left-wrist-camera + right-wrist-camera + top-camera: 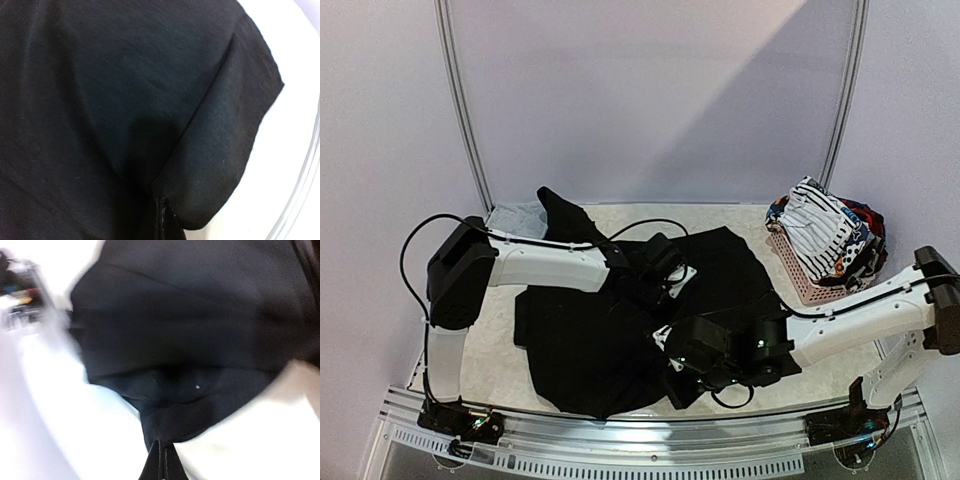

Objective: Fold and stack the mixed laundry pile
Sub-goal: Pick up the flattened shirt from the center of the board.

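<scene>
as right gripper (161, 446) pinches, black trousers (190, 330) between

No writing, label, brand or number can be read anywhere. Both wrist views show only the plain black trousers (125, 100), and the white black-striped piece (820, 230) in the pink basket (798, 278) bears stripes, not letters.

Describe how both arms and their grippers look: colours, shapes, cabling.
The left arm and right arm match: smooth white tubular links joined by bulky black joint housings. A thin black cable loops loose off the left arm's shoulder, and a second cable curls below the right wrist. The left gripper and right gripper have slim, dark, tapering fingers.
</scene>
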Controlling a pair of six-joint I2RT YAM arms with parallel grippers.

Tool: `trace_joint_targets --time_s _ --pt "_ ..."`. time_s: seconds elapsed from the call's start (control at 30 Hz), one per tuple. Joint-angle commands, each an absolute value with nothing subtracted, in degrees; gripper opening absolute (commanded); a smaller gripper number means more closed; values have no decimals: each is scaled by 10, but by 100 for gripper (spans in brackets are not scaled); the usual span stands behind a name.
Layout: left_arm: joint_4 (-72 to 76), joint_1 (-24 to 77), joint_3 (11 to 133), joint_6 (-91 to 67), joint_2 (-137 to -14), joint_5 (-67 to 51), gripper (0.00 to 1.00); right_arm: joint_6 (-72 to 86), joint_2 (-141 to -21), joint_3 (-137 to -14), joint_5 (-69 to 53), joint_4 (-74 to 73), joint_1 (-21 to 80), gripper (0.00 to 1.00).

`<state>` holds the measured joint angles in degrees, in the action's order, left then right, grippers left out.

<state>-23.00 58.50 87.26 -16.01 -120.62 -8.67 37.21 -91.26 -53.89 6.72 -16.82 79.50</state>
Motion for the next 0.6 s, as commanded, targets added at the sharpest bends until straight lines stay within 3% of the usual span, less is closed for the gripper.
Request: trace_joint_targets --time_s 0.0,0.17,0.27,0.57 --pt "-239 615 888 -169 -1215 -62 0 338 -852 -594 60 -243 846 0" --pt "-250 630 892 -177 -1216 -57 1 326 -810 -623 65 -255 865 0" --pt "-256 635 891 -179 -1210 -58 8 308 -796 -651 66 -252 871 0" --pt "-227 631 770 -188 -1073 35 74 267 -873 -780 204 -322 870 0"
